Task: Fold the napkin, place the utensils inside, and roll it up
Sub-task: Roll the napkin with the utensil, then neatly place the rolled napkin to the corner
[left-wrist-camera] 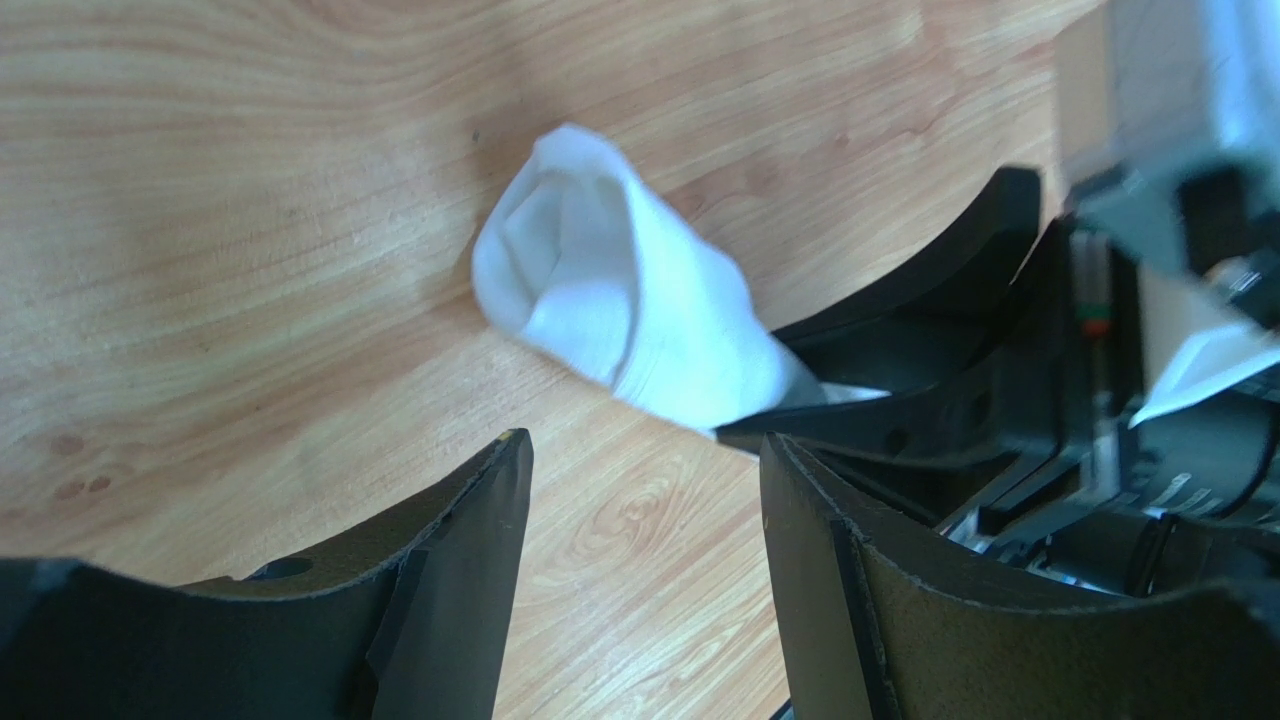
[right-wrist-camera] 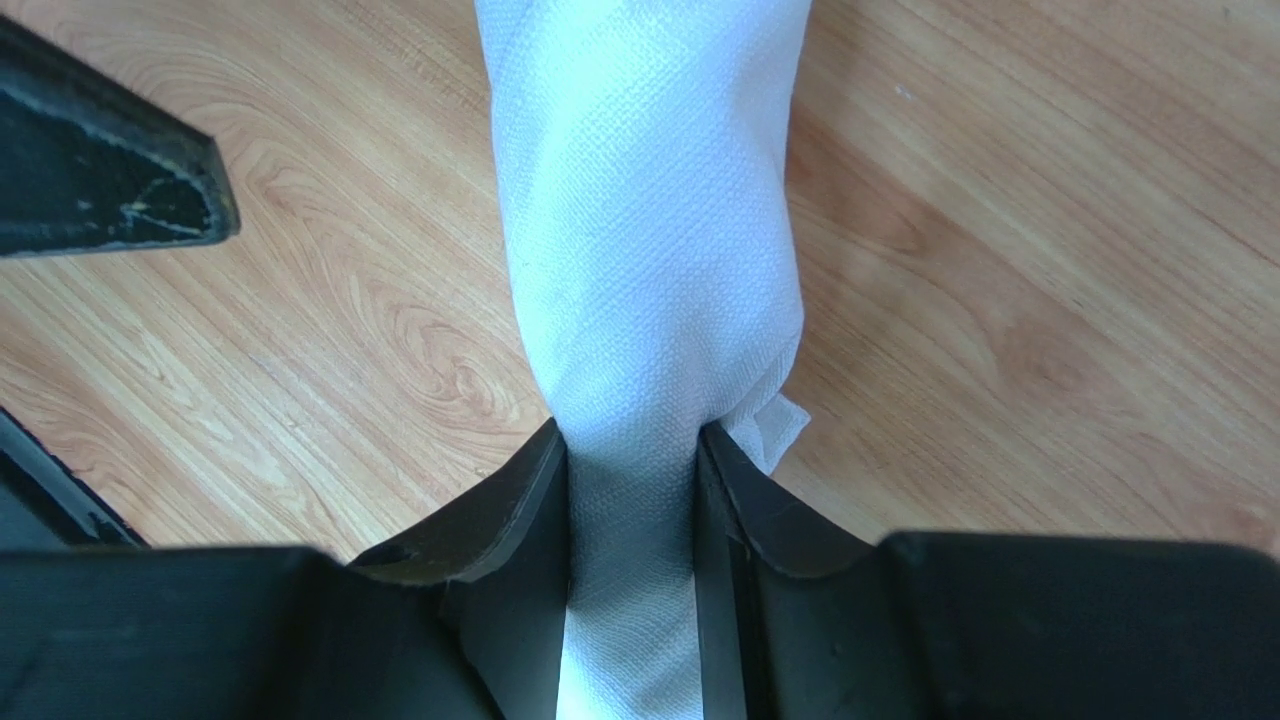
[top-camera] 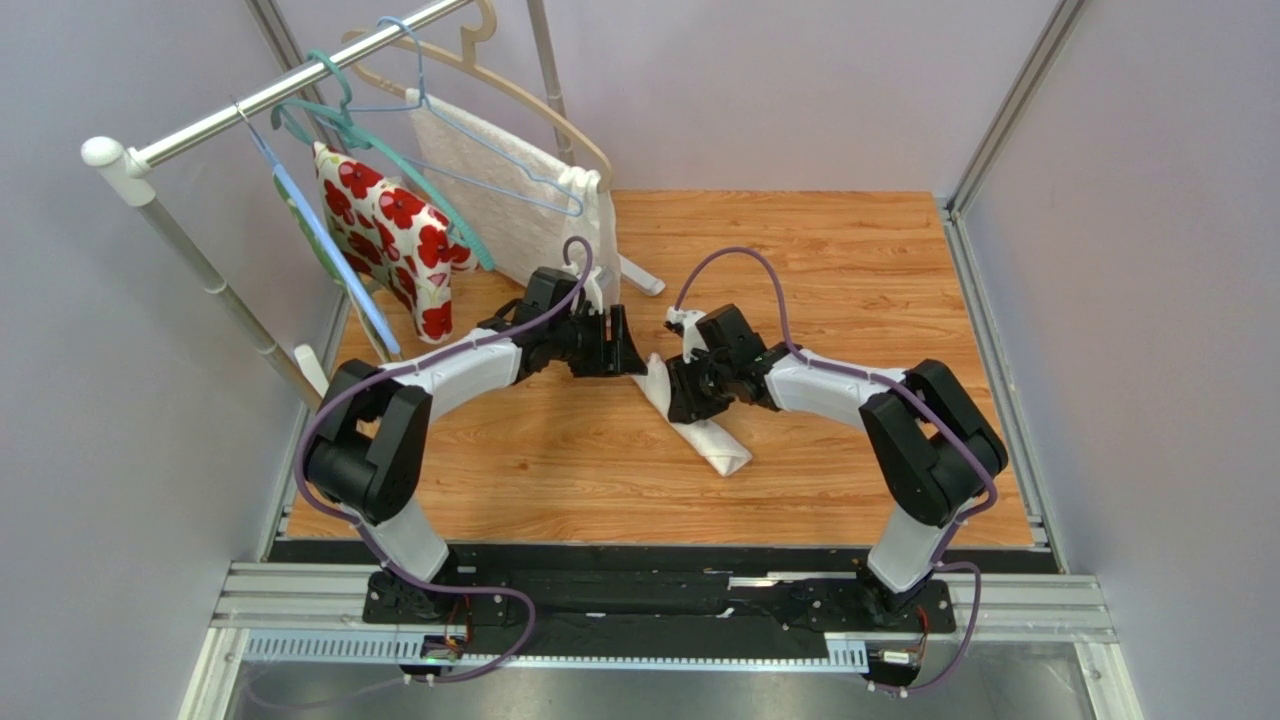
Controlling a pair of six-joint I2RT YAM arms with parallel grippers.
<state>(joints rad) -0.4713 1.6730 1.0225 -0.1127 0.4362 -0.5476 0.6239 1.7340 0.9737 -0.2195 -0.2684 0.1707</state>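
Observation:
The napkin (top-camera: 718, 446) lies on the wooden table as a tight white roll, running diagonally toward the front right. My right gripper (top-camera: 685, 393) is shut on its upper part. In the right wrist view the roll (right-wrist-camera: 646, 225) is pinched between the two black fingers, my right gripper (right-wrist-camera: 633, 443) pressing in on both sides. My left gripper (top-camera: 619, 360) hangs just left of the roll's far end, open, with only bare wood between its fingers (left-wrist-camera: 643, 450). In the left wrist view the roll's open end (left-wrist-camera: 601, 293) shows ahead. The utensils are hidden.
A clothes rail (top-camera: 271, 98) crosses the back left, carrying hangers, a red-flowered cloth (top-camera: 394, 240) and a textured white cloth (top-camera: 511, 188), close behind the left arm. The right gripper's black fingers (left-wrist-camera: 932, 345) sit close to the left gripper.

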